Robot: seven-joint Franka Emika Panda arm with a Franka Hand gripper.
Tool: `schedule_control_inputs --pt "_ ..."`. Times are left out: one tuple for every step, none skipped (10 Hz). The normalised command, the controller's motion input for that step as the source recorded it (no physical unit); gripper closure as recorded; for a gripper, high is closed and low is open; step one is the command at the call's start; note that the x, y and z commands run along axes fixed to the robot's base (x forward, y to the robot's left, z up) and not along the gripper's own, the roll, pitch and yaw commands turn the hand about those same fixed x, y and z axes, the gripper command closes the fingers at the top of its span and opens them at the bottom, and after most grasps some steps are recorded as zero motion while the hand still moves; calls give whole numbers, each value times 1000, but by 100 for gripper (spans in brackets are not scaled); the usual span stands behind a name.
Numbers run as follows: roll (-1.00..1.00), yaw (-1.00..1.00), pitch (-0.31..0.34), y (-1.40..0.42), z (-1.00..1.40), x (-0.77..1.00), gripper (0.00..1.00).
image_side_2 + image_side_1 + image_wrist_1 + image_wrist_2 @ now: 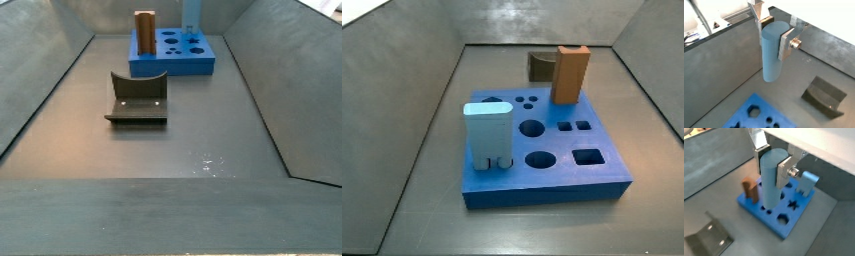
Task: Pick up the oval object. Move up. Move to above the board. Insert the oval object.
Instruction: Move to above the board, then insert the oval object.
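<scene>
Claw (773,159) pointing down, clamped on the upright oval object (771,178), holds it raised above the board (784,223)

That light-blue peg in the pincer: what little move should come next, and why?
Probably a sideways move toward the board. In both wrist views the pincer clamps the peg upright, clear of the floor, but its lower end does not appear to hang over an open hole yet.

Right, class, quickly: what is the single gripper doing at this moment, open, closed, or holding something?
Gripper: closed on the slim light-blue oval peg, held upright above the floor in both wrist views, over the thick bright-blue board in one; not in the side views.
</scene>
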Motion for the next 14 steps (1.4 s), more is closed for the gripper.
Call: schedule_control_inputs --pt "15 6 112 -1000 174 60 100" --pt "11 6 130 -1000 179 87 100" --pt "4 7 143 -727 133 106 100" --pt "5 9 143 -479 92 92 100" --pt "7 10 126 -286 66 75 100" --pt "9 12 107 -179 48 54 100" --pt "0 0 0 0 0 31 100" --pt "-17 -174 -44 -109 -97 403 100" --pt "-20 -569 -110 0 -329 494 100" --pt "-30 -731 -190 -134 -451 211 100" --pt "-7 -737 -156 -154 -480 231 100" --pt "-20 -917 -184 -111 -431 14 100" --pt "0 -909 -166 -134 -486 37 100" --pt "0 -691 -90 -320 -551 231 100"
